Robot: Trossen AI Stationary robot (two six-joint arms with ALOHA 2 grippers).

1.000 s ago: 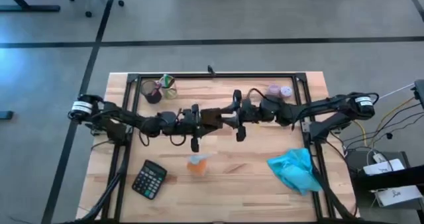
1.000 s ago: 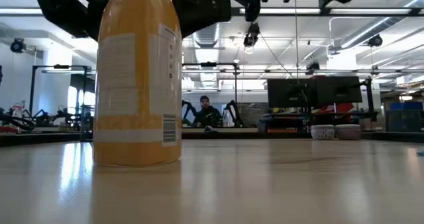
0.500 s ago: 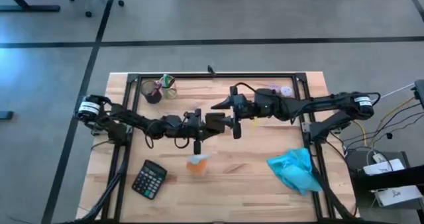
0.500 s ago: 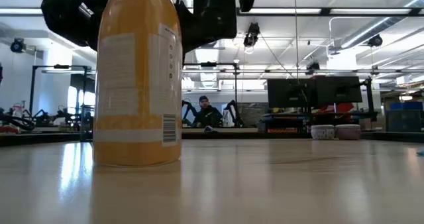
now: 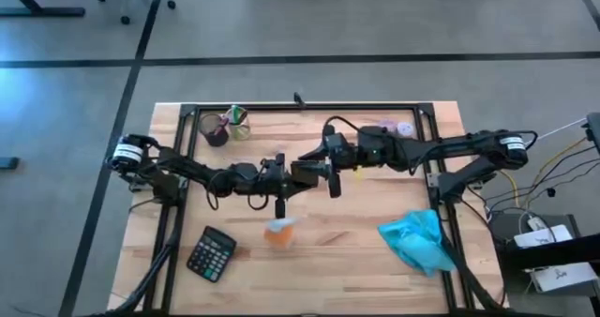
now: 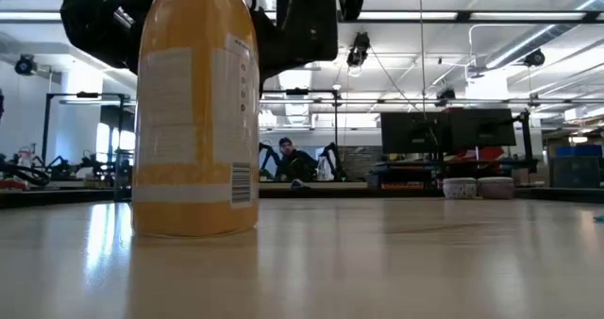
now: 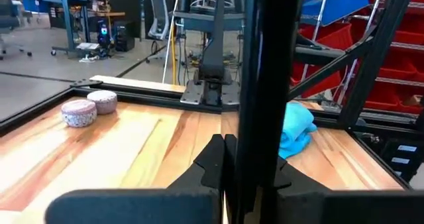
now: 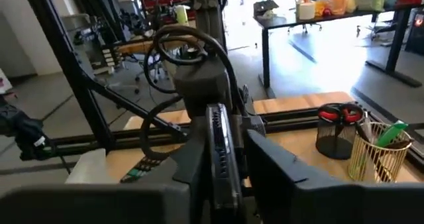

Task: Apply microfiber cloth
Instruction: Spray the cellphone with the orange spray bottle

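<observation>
Both grippers meet over the table's middle, above the wood, holding one dark flat phone between them. Left gripper (image 5: 292, 176) comes in from the left, fingers clamped on the phone (image 5: 305, 173); in the left wrist view the phone stands edge-on as a dark vertical slab (image 7: 255, 98) between that arm's fingers. Right gripper (image 5: 323, 167) reaches in from the right, fingers closed on the other end; the right wrist view shows the phone's thin edge (image 8: 217, 148) pinched between its pads, with the left arm's wrist right behind.

Just below the grippers in the high view an orange bottle (image 5: 279, 231) stands upright on the table, apart from both arms; it fills the left of the low view (image 6: 196, 107). A black calculator (image 5: 211, 254) lies near the front-left corner. The microfiber cloth (image 5: 418, 240) lies crumpled at the front-right, against the black frame rail (image 5: 441, 233) along the table's right edge, well apart from both grippers; the left wrist view shows it near the far corner (image 7: 296, 128).

At the back-left sit a dark cup (image 5: 215, 129) and a wire pen basket (image 5: 240, 122); two small round pads (image 5: 396, 128) at back-right. Bare wood between bottle and cloth, and across the front centre.
</observation>
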